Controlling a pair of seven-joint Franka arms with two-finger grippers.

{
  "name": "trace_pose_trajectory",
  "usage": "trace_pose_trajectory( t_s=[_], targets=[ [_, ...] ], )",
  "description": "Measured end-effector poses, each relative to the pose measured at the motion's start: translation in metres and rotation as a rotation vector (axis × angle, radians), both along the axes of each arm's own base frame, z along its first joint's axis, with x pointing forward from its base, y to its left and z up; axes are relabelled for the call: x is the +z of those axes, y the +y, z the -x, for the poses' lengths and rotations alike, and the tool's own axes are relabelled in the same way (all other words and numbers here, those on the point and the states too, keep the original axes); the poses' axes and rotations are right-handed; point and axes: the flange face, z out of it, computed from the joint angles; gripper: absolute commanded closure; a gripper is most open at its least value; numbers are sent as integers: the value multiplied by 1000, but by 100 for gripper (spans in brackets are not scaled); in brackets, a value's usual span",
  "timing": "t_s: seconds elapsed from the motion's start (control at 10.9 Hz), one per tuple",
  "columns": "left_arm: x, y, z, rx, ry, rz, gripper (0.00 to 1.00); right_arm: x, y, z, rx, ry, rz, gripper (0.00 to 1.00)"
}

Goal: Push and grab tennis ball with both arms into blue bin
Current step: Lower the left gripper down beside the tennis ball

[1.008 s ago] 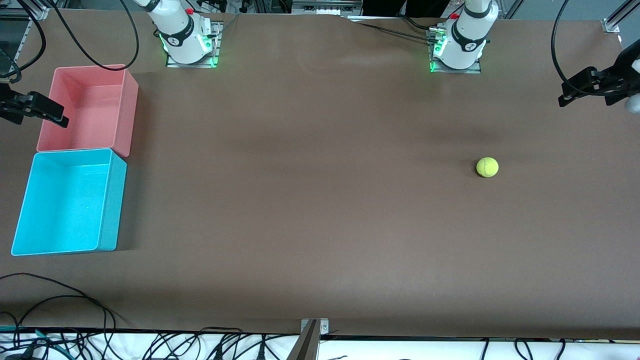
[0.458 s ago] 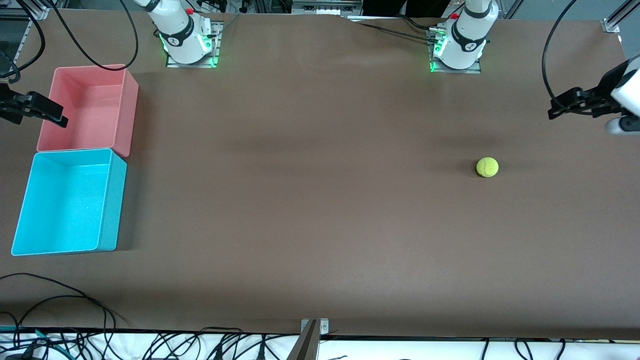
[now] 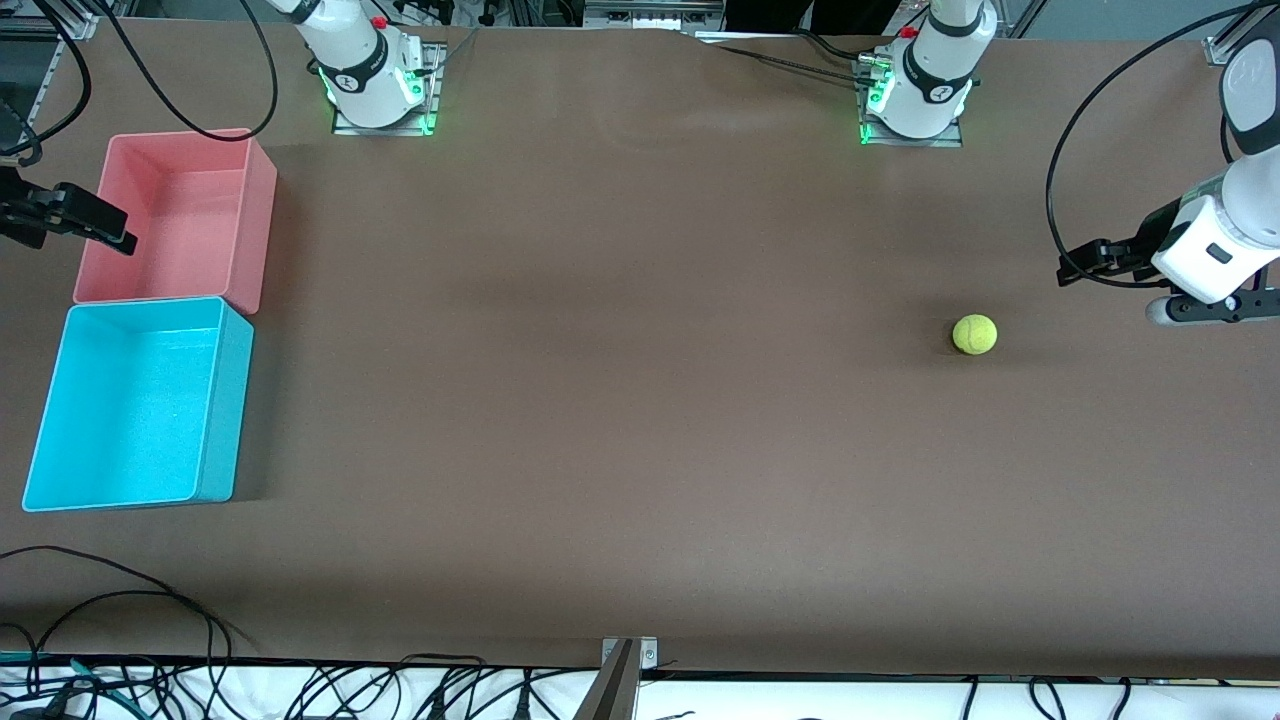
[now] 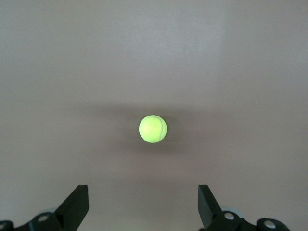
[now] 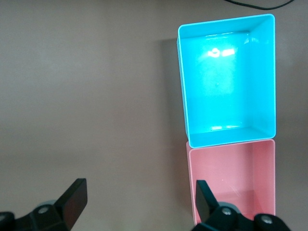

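The brown bench (image 3: 620,400) carries everything, with the two arm bases along its edge farthest from the front camera.

At the right arm's end of the bench stand two bins of like size, touching along one wall. The blue bin (image 3: 140,405) is the one nearer the front camera; its light blue floor is bare and shows only glare in the right wrist view (image 5: 226,79). The pink bin (image 3: 180,215) sits just farther from the camera, against the blue bin's wall, and its inside is bare as well (image 5: 231,180).

The left arm (image 3: 1235,235) reaches in over the bench at its own end, and the left gripper (image 3: 1085,265) hangs high above the tennis ball, without touching it. Its fingers (image 4: 77,204) are spread wide, with nothing between them.

The right gripper (image 3: 100,222) is high above the bench beside the pink bin, on the side toward the middle of the bench. Its fingers (image 5: 74,197) are also spread apart and hold nothing.

The tennis ball (image 3: 974,334) lies on the open bench toward the left arm's end, well apart from both bins. In the left wrist view it sits centred ahead of the spread fingers (image 4: 153,128).
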Motion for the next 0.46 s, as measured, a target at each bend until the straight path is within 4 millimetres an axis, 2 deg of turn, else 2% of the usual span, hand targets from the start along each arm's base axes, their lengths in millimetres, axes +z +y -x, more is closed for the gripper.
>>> trace_pose_trajectory(
  t_s=[0.27, 0.46],
  targets=[
    [-26, 1, 0, -3, -33, -1, 0, 0, 0, 0, 0, 0, 0, 0],
    [-52, 1, 2, -5, -56, -2, 0, 0, 1, 0, 2, 0, 0, 0]
  ],
)
